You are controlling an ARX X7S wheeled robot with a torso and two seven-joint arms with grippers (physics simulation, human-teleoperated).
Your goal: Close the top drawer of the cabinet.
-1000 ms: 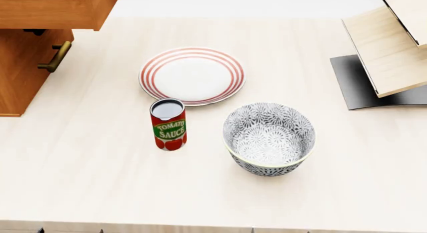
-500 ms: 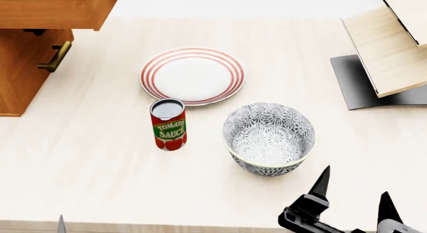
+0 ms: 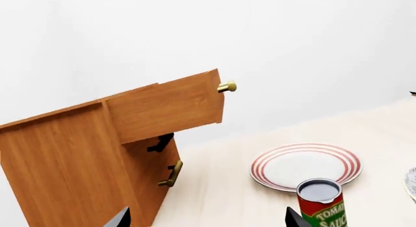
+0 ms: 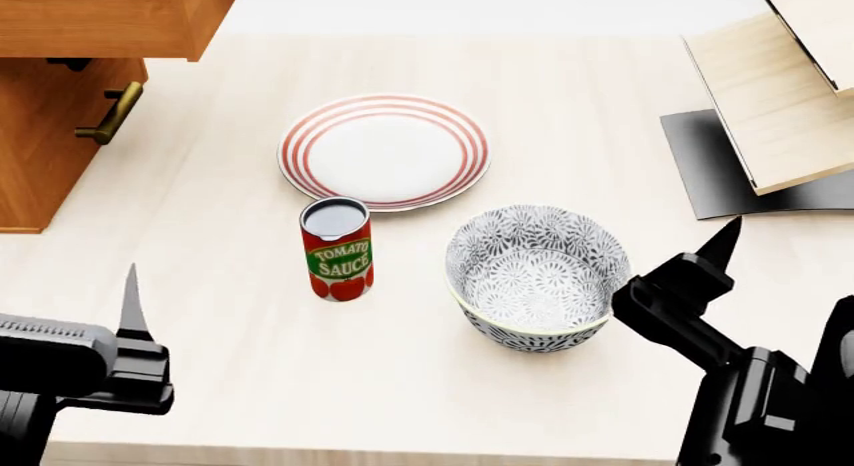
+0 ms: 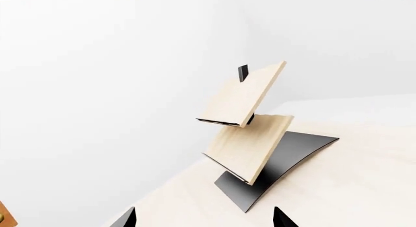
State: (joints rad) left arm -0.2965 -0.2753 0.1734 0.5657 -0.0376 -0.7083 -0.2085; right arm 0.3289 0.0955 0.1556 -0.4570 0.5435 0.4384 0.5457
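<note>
The top drawer (image 3: 170,106) sticks out from the cabinet (image 3: 71,163) at the far left of the table (image 4: 227,326). Left gripper (image 3: 204,218) is wide open w/ nothing in it, low near the front edge, well apart from the drawer. Right gripper (image 5: 201,218) is wide open too, empty, beside the bowl (image 4: 538,276). Sauce can (image 4: 336,248) sits just in front of the plate (image 4: 384,151).

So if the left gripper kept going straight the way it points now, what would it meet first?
Probably the orange-brown wood cabinet: the left gripper aims near its lower front corner, beneath the open top drawer. Depth is unclear; it might slip past.
</note>
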